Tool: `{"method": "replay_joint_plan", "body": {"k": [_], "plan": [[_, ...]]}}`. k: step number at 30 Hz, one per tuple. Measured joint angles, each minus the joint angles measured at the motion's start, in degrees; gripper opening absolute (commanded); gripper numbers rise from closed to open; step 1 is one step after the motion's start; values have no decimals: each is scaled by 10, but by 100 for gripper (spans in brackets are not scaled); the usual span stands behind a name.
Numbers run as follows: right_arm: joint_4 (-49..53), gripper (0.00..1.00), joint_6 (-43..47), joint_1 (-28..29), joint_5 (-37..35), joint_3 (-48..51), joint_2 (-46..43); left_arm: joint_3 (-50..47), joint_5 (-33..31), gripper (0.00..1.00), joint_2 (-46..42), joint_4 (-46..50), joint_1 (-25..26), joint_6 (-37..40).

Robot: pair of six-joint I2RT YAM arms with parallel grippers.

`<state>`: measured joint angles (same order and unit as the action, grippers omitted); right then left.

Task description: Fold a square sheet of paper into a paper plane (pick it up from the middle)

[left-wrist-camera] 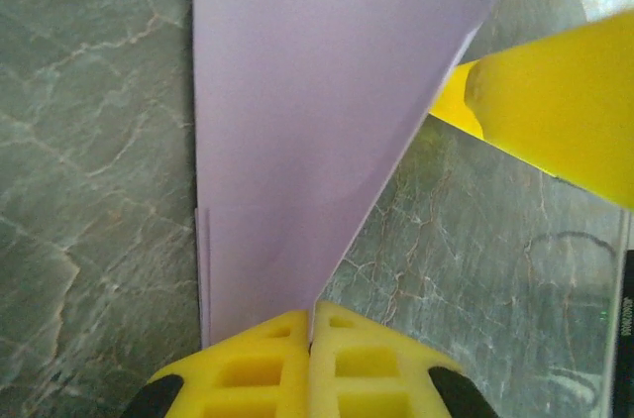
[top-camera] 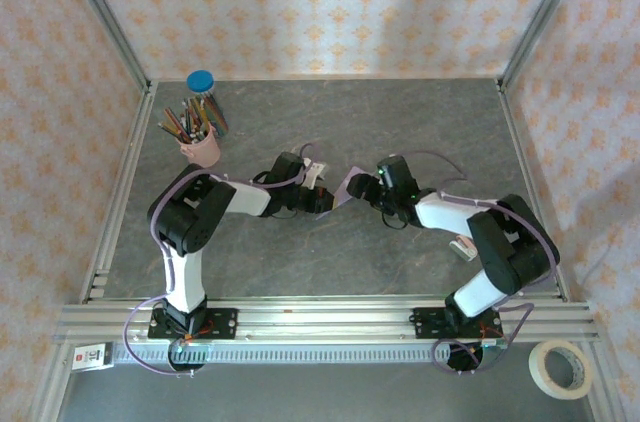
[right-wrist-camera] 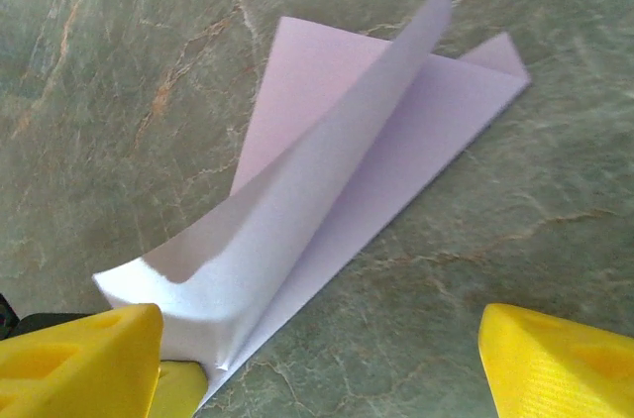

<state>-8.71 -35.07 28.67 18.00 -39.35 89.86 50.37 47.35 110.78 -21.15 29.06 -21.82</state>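
Paper plane (top-camera: 349,186) is mid-table (top-camera: 420,122), between the two grippers. On the left wrist cam I see the left gripper (left-wrist-camera: 309,327) pinching its narrow end. The paper widens straight away from the fingers, long axis in line with them. Right gripper (right-wrist-camera: 319,339) is spread wide, straddling the near end; can't tell if it touches. Right wrist cam adds one flap standing up, the rest flat on the table.

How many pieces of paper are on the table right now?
1: the folded lilac paper in the middle of the table, its narrow end pinched in the left gripper. Another could lie hidden under the left arm or right arm.
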Motion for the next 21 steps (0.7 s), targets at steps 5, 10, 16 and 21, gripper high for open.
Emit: {"method": "replay_joint_plan", "body": {"k": [5, 10, 16, 21], "plan": [[8, 80, 18, 6, 0, -27, 26, 3, 21, 0, 5, -1, -10, -37], [19, 79, 31, 6, 0, -40, 37, 9, 34, 0, 14, -2, -14, -63], [35, 76, 40, 8, -3, -55, 52, 16, 44, 0, 23, -5, -14, -84], [62, 72, 43, 8, -11, -73, 64, 17, 48, 0, 24, -5, -14, -92]]}}
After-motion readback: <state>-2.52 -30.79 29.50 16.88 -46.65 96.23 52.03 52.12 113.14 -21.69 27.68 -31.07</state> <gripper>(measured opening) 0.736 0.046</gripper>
